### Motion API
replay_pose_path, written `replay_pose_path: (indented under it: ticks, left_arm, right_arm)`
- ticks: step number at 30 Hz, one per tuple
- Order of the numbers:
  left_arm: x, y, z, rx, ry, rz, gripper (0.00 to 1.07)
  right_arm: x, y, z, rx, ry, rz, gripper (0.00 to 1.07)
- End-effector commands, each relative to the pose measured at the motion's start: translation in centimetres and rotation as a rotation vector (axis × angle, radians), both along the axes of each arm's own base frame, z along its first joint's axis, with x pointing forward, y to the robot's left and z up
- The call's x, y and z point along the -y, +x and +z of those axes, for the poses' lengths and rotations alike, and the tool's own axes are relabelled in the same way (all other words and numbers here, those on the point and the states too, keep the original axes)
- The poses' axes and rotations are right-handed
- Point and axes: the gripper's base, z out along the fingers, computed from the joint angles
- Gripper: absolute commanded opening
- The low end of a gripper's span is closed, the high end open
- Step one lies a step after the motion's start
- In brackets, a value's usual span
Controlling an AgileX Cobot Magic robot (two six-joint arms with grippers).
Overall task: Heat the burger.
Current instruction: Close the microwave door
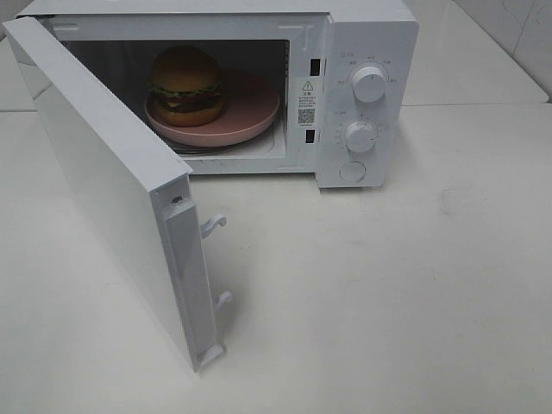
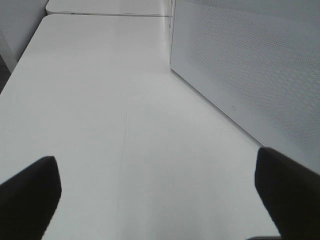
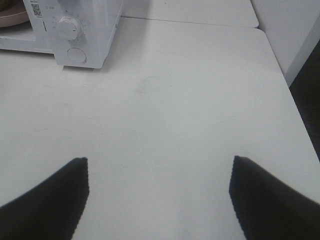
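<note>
The burger (image 1: 185, 84), with a golden bun, green lettuce and a dark patty, sits on a pink plate (image 1: 250, 116) inside the white microwave (image 1: 371, 34). The microwave door (image 1: 95, 172) stands wide open, swung out toward the front left. Neither gripper shows in the high view. In the left wrist view my left gripper (image 2: 157, 192) is open above bare table, with the door's outer face (image 2: 250, 70) beside it. My right gripper (image 3: 159, 192) is open too, empty, over the table in front of the microwave's control panel (image 3: 75, 35).
Two knobs (image 1: 369, 84) and a round button (image 1: 352, 171) sit on the microwave's right panel. The white table (image 1: 388, 293) stretches in front and to the right. The right wrist view shows the table's edge (image 3: 287, 82) with a dark drop beyond.
</note>
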Motion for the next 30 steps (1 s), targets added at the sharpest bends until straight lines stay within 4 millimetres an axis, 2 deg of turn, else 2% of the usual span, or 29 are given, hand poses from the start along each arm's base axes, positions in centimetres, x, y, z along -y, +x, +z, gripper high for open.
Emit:
replay_pose_path:
  ticks: [1,12,15,17,18,20,23,24,25,26,27,28,29,30]
  left_arm:
    - [0.0,0.1,0.1,0.013,-0.003,0.0,0.98]
    - [0.2,0.6,1.4,0.057,-0.024,-0.009,0.97]
    - [0.1,1.3,1.8,0.066,-0.025,-0.006,0.92]
    - [0.1,2.1,2.2,0.087,-0.027,-0.001,0.83]
    - [0.1,2.1,2.2,0.087,-0.027,-0.001,0.83]
    - [-0.1,3.5,2.8,0.117,-0.029,0.006,0.59]
    - [-0.1,3.8,3.0,0.123,-0.03,0.008,0.55]
    - [-0.1,4.6,3.0,0.116,-0.031,0.011,0.45]
    - [-0.2,4.9,3.0,0.11,-0.032,0.012,0.4]
    - [-0.2,4.9,3.0,0.11,-0.032,0.012,0.4]
    - [-0.2,5.7,2.9,0.095,-0.033,0.015,0.31]
    - [-0.3,6.7,2.8,0.076,-0.04,0.016,0.26]
    - [-0.3,6.7,2.8,0.076,-0.04,0.016,0.26]
    - [-0.2,7.2,2.8,0.07,-0.054,0.018,0.16]
  right_arm:
    - [0.1,-0.5,0.0,0.032,0.006,-0.01,0.76]
    - [0.1,-0.5,0.0,0.032,0.006,-0.01,0.76]
    - [0.1,-0.5,0.0,0.032,0.006,-0.01,0.76]
    - [0.1,-0.5,0.0,0.032,0.006,-0.01,0.76]
    - [0.1,-0.5,0.0,0.032,0.006,-0.01,0.76]
    - [0.1,-0.5,0.0,0.032,0.006,-0.01,0.76]
    - [0.1,-0.5,0.0,0.032,0.006,-0.01,0.76]
    - [0.1,-0.5,0.0,0.032,0.006,-0.01,0.76]
    - [0.1,-0.5,0.0,0.032,0.006,-0.01,0.76]
    - [0.1,-0.5,0.0,0.032,0.006,-0.01,0.76]
    - [0.1,-0.5,0.0,0.032,0.006,-0.01,0.76]
    - [0.1,-0.5,0.0,0.032,0.006,-0.01,0.76]
    - [0.1,-0.5,0.0,0.032,0.006,-0.01,0.76]
    - [0.1,-0.5,0.0,0.032,0.006,-0.01,0.76]
